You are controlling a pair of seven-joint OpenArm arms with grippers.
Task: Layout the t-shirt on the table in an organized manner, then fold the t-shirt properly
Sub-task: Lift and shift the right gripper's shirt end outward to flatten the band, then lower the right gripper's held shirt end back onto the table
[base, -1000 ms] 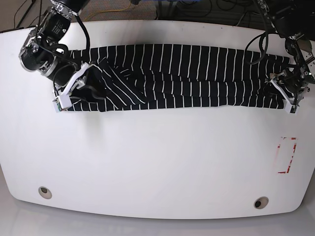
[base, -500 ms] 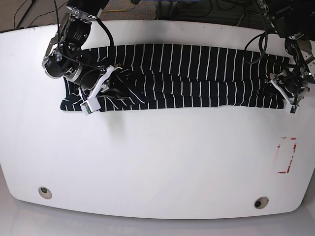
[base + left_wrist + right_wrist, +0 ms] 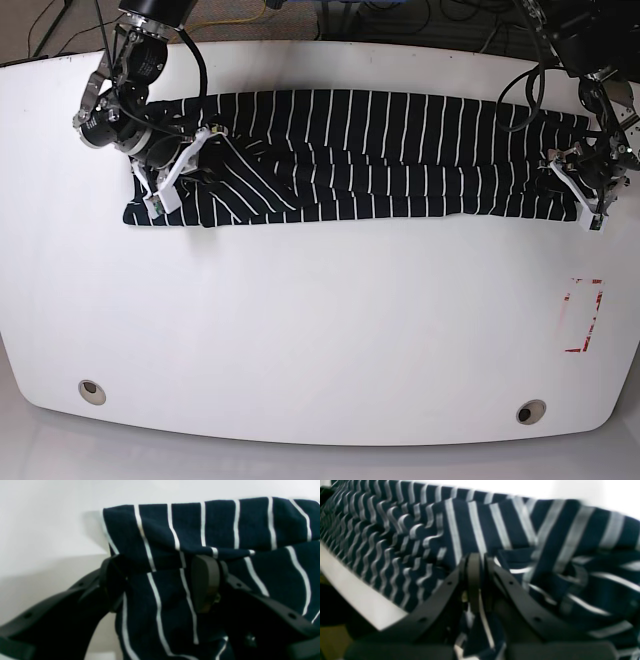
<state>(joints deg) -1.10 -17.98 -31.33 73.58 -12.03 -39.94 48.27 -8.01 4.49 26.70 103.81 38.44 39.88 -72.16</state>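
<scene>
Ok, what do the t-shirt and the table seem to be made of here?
The t-shirt looks like soft knit fabric, matte, very dark navy with thin white stripes; it creases and drapes in rumpled folds near one end. The table looks like a hard, smooth, glossy white top, maybe laminate or painted board; it shows soft reflections, and the two round holes near its front edge seem metal-ringed.

My right arm reaches in from the far left corner of the base view, its wrist bent down and inward. My right gripper [image 3: 188, 165] points down and toward the middle of the table, its jaws pressed together, and in the wrist view the two black fingers [image 3: 473, 577] meet with no gap that I can see. My left arm comes down at the right side of the base view. My left gripper [image 3: 583, 190] hangs low with its jaws standing wide apart, the black pads [image 3: 205, 582] well separated.
</scene>
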